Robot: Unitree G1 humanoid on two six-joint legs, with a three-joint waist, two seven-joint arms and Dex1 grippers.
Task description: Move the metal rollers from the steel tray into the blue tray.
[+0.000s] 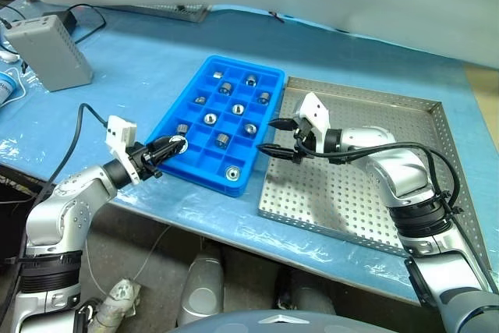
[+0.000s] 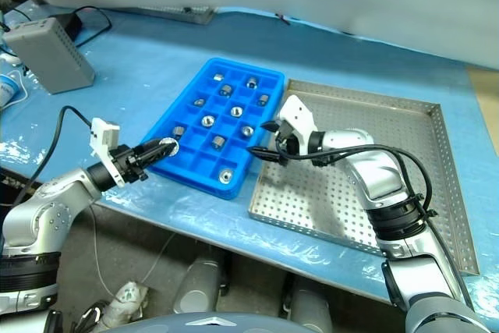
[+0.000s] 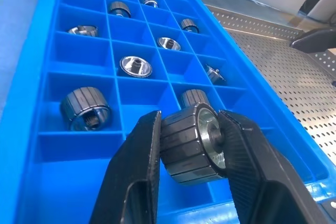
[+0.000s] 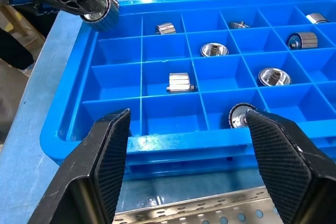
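left gripper [image 3: 191, 145] clamped on metal roller [image 3: 190, 142], at near-left corner of blue tray [image 1: 181, 100], just above rim. right gripper [image 1: 279, 138] spread wide, nothing between fingers, at seam between blue tray and steel tray [image 1: 405, 216]. other metal rollers [image 3: 85, 109] in separate compartments, roughly eleven, far ones hard to count. steel tray floor bare where visible. grey box [image 1: 48, 52] far left on table.
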